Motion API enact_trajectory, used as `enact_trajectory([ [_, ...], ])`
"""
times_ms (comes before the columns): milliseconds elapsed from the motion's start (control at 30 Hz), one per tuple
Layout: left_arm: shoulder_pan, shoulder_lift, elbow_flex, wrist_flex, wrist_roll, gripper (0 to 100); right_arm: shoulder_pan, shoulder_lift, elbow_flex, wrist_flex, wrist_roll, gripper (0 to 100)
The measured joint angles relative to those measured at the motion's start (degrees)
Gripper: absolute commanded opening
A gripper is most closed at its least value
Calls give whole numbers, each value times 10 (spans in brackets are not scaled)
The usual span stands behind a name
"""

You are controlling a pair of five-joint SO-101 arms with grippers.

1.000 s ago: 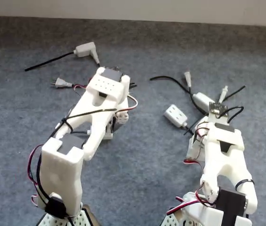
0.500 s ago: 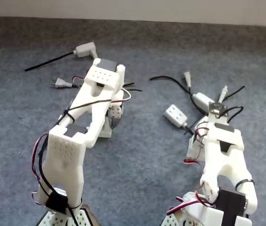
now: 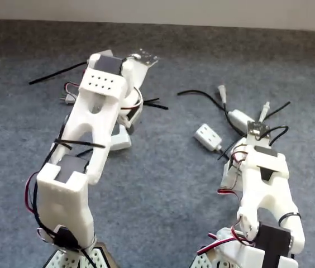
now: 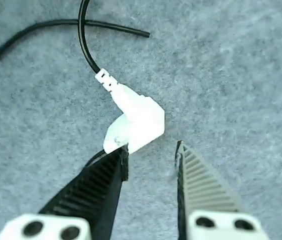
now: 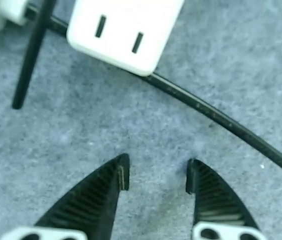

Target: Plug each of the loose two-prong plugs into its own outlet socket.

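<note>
On the grey carpet (image 4: 241,75) just ahead of my left gripper (image 4: 151,152) lies the white angled plug (image 4: 137,121). Its long axis slants across the gripper's line, the cord end points away, and the bent head lies well below the dark finger (image 4: 106,180); I can't make out its prongs. Both grippers stand spread and hold nothing, and my right gripper (image 5: 156,175) rests near the outlet socket (image 5: 123,30), slots up, with a black cable (image 5: 206,112) between them.

The left arm (image 3: 85,145) and right arm (image 3: 263,178) have white plastic shells, black servos, red and black wires. The left gripper (image 4: 152,149) has one black ribbed finger, one seemingly grey-white.
</note>
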Motion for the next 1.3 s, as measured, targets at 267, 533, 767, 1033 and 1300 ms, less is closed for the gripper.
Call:
enact_trajectory([
  [267, -13, -40, 90, 2, -291, 165, 0, 0, 0, 0, 0, 183],
  [533, -69, -41, 161, -76, -377, 168, 0, 0, 0, 0, 0, 183],
  [767, -76, -41, 242, -165, -379, 168, 0, 0, 0, 0, 0, 183],
  [1033, -69, -41, 332, -266, -379, 165, 0, 0, 0, 0, 0, 183],
  [1300, -67, -47, 377, -387, -269, 11, 0, 0, 0, -1, 0, 183],
])
